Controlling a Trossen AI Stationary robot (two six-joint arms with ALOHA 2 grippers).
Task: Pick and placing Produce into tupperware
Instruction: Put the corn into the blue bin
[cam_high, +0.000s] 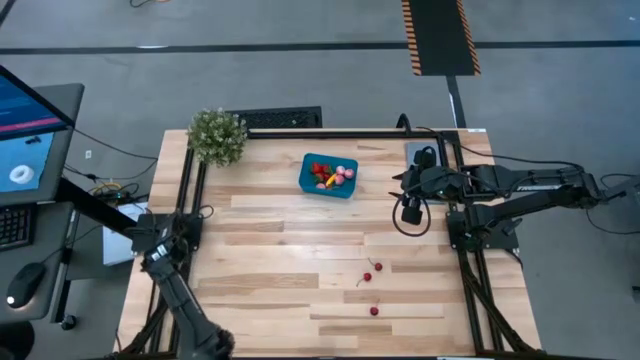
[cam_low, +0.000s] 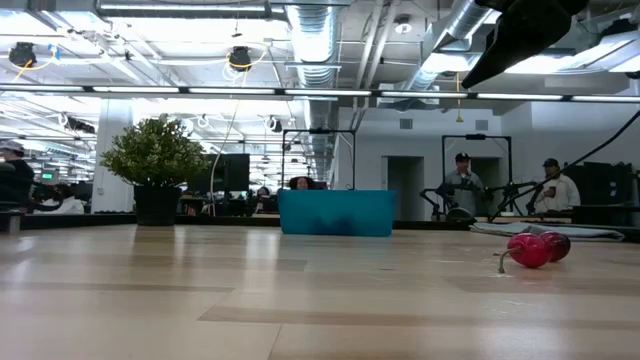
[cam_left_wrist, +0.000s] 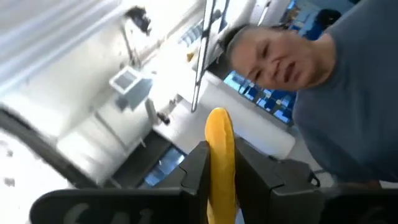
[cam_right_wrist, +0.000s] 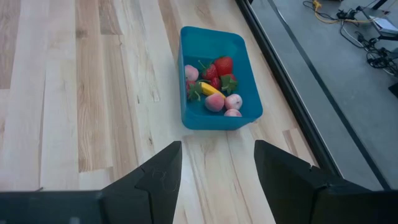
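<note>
The teal tupperware (cam_high: 328, 175) (cam_right_wrist: 214, 78) (cam_low: 335, 212) stands at the far middle of the table and holds strawberries, pink pieces and a yellow piece. Dark red cherries (cam_high: 372, 268) (cam_low: 530, 250) lie loose on the wood nearer the front, with one more (cam_high: 374, 310) closer still. My left arm (cam_high: 195, 325) leaves the high view at the near left. Its gripper (cam_left_wrist: 221, 158) is shut on a yellow piece of produce (cam_left_wrist: 219, 134), raised and tipped up toward the room. My right gripper (cam_right_wrist: 217, 180) hangs open at the table's right, short of the tupperware. My left gripper pinches the yellow piece between its two fingers, on its lower part (cam_left_wrist: 219, 168). The piece lies along the fingers, and its rounded end (cam_left_wrist: 217, 118) sticks out past their tips. It is lifted clear of the table and points upward with the gripper.
A bushy potted plant (cam_high: 217, 135) (cam_low: 155, 160) stands at the far left corner. A grey flat plate (cam_high: 418, 152) lies at the far right under the right arm. A person (cam_left_wrist: 336, 87) stands close in front of the left wrist camera. Bare wood lies between cherries and tupperware.
</note>
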